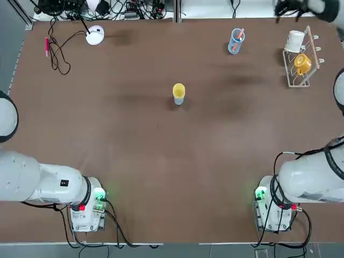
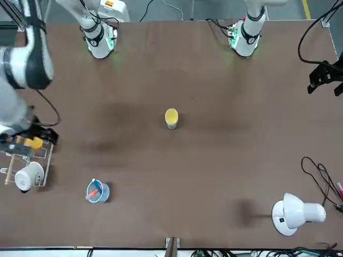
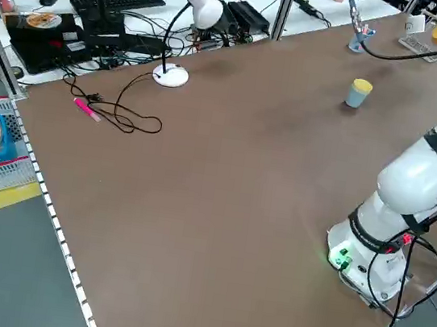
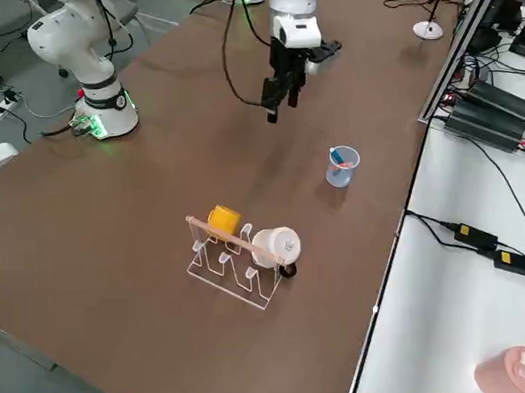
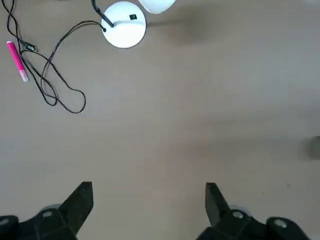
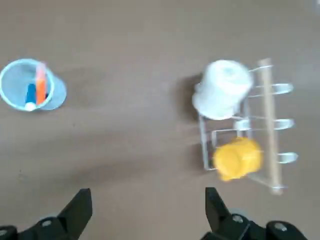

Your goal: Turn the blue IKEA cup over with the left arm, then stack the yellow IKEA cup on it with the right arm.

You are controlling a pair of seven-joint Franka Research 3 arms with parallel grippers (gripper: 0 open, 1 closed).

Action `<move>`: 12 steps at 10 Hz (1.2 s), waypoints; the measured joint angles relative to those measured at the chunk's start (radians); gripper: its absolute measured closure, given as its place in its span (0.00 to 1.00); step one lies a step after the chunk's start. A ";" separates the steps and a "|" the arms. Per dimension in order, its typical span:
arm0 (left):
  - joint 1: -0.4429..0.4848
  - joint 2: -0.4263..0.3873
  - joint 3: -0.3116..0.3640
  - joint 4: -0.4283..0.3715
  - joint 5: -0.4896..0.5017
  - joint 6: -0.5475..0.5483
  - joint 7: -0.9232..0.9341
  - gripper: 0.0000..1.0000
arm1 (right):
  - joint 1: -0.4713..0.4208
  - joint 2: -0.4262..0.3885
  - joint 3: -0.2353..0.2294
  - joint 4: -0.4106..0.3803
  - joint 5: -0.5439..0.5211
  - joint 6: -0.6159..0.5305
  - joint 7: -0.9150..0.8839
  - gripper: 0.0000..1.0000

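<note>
Even bright overhead light; soft diffuse shadows on table (image 1: 161, 161); right wrist view slightly blurred.

Top: overhead, looks straight down, arm bases at its lower edge.
Front: across the surface (image 2: 214, 160), faces the robot.
Sides: raised, diagonal.
Wrists: close, looking down.
Shared: yellow IKEA cup (image 1: 179, 91) mid-surface, in top, front, left side.

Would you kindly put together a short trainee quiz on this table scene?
1. True or false: the yellow IKEA cup sits stacked on the blue IKEA cup.
2. Which is open? A) the left pincer only B) the right pincer only C) both
3. How many mugs hang on the rack?
Key: 1 true; 2 C; 3 two.
</note>
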 joint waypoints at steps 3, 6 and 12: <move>0.000 0.000 0.000 0.000 0.000 -0.012 -0.001 0.01 | 0.002 -0.050 -0.060 0.100 0.091 -0.114 -0.038 0.00; 0.001 0.000 0.000 0.000 0.000 -0.015 -0.001 0.01 | 0.004 -0.050 -0.060 0.136 0.164 -0.165 -0.037 0.00; 0.001 0.000 0.000 0.000 0.000 -0.015 -0.001 0.01 | 0.014 -0.063 -0.049 0.193 0.189 -0.256 -0.026 0.00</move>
